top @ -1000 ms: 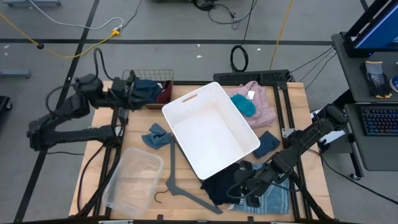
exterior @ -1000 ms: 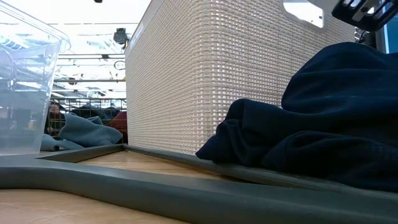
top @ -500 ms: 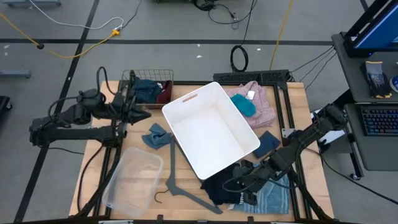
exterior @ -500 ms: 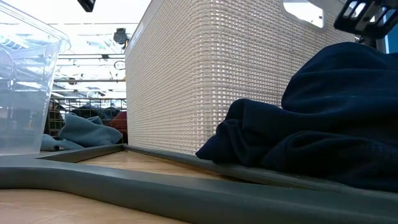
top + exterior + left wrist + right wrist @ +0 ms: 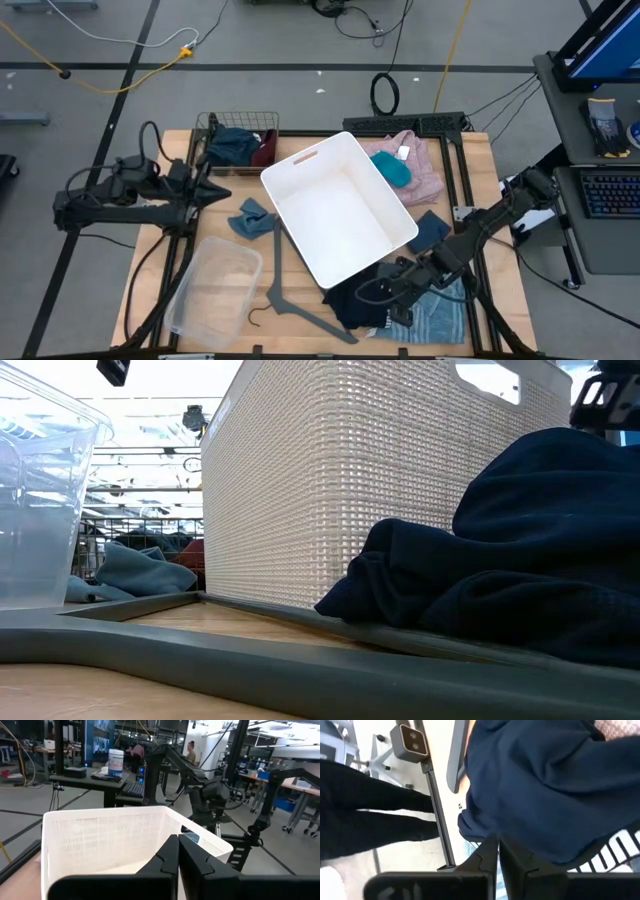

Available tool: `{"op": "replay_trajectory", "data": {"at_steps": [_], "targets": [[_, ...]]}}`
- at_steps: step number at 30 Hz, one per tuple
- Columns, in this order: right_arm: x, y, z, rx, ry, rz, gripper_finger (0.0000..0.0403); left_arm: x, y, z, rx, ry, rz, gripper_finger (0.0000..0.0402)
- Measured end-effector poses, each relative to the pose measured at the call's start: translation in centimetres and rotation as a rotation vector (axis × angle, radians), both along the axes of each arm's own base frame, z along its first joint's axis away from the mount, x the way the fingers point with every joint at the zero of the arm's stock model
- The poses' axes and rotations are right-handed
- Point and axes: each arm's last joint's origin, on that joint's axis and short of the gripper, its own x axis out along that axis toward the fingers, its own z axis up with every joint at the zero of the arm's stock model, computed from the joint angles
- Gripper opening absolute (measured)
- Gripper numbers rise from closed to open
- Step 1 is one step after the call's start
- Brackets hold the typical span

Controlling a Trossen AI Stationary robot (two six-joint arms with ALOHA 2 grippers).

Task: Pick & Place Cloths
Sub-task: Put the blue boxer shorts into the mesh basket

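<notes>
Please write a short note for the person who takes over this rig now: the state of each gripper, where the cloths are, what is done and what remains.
Left gripper: shut, empty, at the table's left side, pointing toward the white bin.
Right gripper: shut, low over the navy cloth at the front edge; no cloth visibly caught between its fingers.
Cloths: teal on pink fleece behind the bin; blue and dark red in the wire basket; a blue-grey one left of the bin; striped cloth under the right arm.
Done: nothing in the bin.
Left: every cloth.
</notes>
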Motion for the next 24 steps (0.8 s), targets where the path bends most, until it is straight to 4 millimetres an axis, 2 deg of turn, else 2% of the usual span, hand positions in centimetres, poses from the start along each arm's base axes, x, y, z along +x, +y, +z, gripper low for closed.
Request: {"op": "replay_trajectory", "data": {"at_steps": [6,12,18,24], "targets": [[0.4,-0.5,0.0,0.022,0.018,-0.042,0.003,-0.3,0.0,0.0,0.001,-0.008,0.0,0.0002],[0.3,-0.4,0.0,0.036,0.029,-0.023,0.0102,-0.3,0.0,-0.2,-0.009,0.02,-0.001,0.0011],[-0.1,-0.1,-0.1,0.05,0.056,0.039,0.0166,-0.3,0.0,-0.3,-0.01,0.026,-0.001,0.0002],[-1.1,-0.6,-0.8,0.045,0.236,-0.019,0.0175,-0.3,0.0,-0.3,-0.009,0.025,-0.001,0.0009]]}}
